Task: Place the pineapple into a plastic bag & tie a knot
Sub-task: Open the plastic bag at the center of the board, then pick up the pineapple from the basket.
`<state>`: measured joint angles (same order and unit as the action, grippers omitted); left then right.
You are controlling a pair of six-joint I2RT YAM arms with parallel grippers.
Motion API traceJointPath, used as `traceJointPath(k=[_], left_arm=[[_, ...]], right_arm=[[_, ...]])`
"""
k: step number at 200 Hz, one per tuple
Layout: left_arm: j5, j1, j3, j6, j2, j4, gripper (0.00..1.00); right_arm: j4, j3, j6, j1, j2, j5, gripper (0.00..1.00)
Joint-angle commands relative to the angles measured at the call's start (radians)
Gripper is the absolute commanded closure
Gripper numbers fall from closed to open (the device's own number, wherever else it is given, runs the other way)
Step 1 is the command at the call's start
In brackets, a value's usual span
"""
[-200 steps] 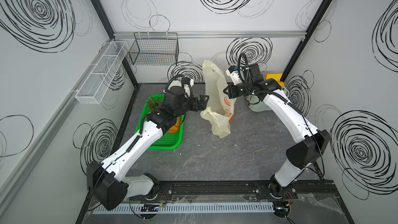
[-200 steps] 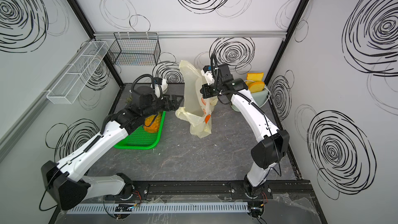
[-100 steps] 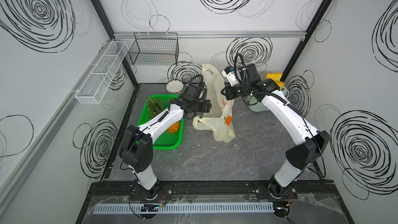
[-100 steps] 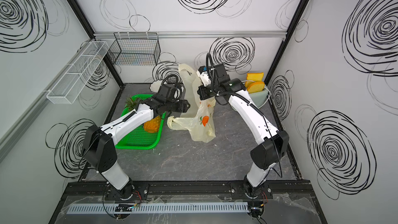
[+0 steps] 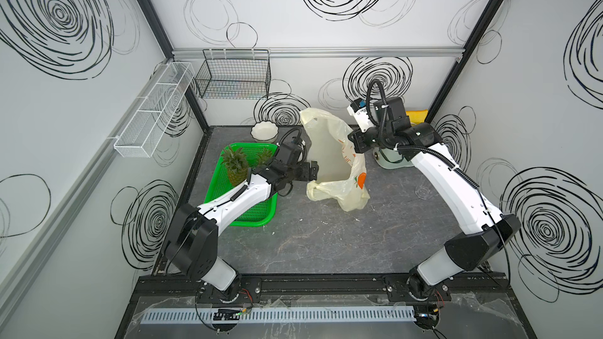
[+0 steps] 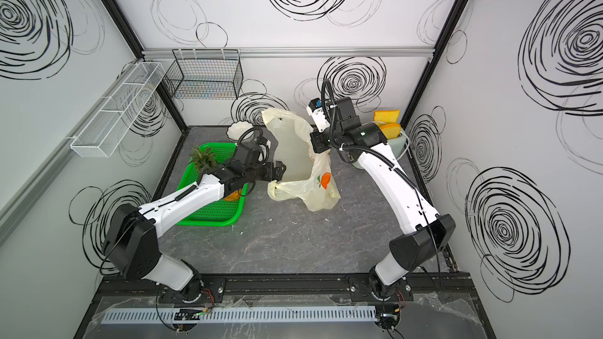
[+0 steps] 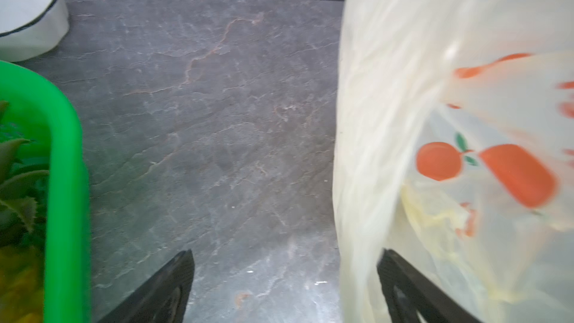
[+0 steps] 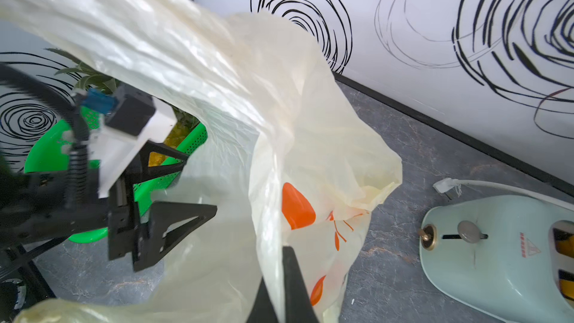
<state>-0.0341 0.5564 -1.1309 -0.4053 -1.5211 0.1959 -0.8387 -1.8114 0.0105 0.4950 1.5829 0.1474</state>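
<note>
The pineapple (image 5: 235,164) (image 6: 204,158) stands upright in the green tray (image 5: 254,220), partly behind my left arm. The plastic bag (image 5: 329,145) (image 6: 293,148) is pale yellow with orange prints; it hangs from my right gripper (image 5: 355,141) (image 8: 276,262), which is shut on a strip of its upper edge. Its lower part lies crumpled on the table. My left gripper (image 5: 313,171) (image 7: 285,253) is open at the bag's left edge, and in the left wrist view a fold of the bag (image 7: 366,150) sits just inside one finger. No knot is in view.
A white bowl (image 5: 264,130) sits behind the tray. A pale green toaster (image 5: 391,158) (image 8: 497,243) stands under the right arm, with yellow slices (image 6: 386,115) in its slots. A black wire basket (image 5: 233,76) and a white mesh shelf (image 5: 153,109) hang on the walls.
My left arm has dropped its elbow low and its gripper has sunk well down beside the bag. The bag's lower part has spread slightly rightward on the table. The right gripper keeps its hold.
</note>
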Motion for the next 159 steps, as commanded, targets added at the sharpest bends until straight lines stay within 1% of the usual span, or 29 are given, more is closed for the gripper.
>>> traceJointPath(k=[1,13,32,50,63,75,92,103,116,128,138,146,159], left_arm=[[-0.037,0.014,0.051,0.038,0.119,-0.103,0.02],[-0.035,0.005,0.104,0.034,0.196,-0.097,0.03],[0.034,-0.005,0.174,0.004,0.337,-0.054,0.02],[0.146,-0.013,0.184,-0.017,0.451,0.033,0.02],[0.260,-0.035,0.154,-0.076,0.502,0.136,0.02],[0.342,-0.093,0.107,-0.111,0.516,0.257,0.03],[0.364,-0.230,0.054,-0.128,0.505,0.394,0.03],[0.375,-0.315,0.038,-0.113,0.492,0.439,0.03],[0.440,-0.356,0.031,-0.080,0.490,0.438,0.03],[0.429,-0.392,0.037,-0.030,0.483,0.389,0.03],[0.397,-0.441,0.032,-0.026,0.459,0.363,0.03],[0.350,-0.487,0.020,-0.026,0.433,0.349,0.03],[0.223,-0.555,-0.008,0.046,0.376,0.335,0.03]], right_arm=[[0.000,0.014,-0.038,-0.007,0.038,0.002,1.00],[0.010,0.016,-0.077,-0.016,0.051,-0.001,1.00],[0.021,0.031,-0.117,-0.033,0.062,0.014,1.00],[0.037,0.053,-0.125,-0.044,0.062,0.044,1.00],[0.045,0.062,-0.126,-0.045,0.059,0.053,1.00],[0.050,0.065,-0.126,-0.045,0.056,0.060,1.00],[0.058,0.074,-0.125,-0.046,0.054,0.069,1.00],[0.059,0.080,-0.126,-0.046,0.055,0.076,1.00],[0.060,0.082,-0.130,-0.046,0.061,0.093,1.00],[0.058,0.074,-0.130,-0.046,0.070,0.118,1.00],[0.064,0.073,-0.130,-0.047,0.074,0.140,1.00],[0.064,0.070,-0.130,-0.046,0.080,0.149,1.00],[0.057,0.057,-0.130,-0.046,0.090,0.163,1.00]])
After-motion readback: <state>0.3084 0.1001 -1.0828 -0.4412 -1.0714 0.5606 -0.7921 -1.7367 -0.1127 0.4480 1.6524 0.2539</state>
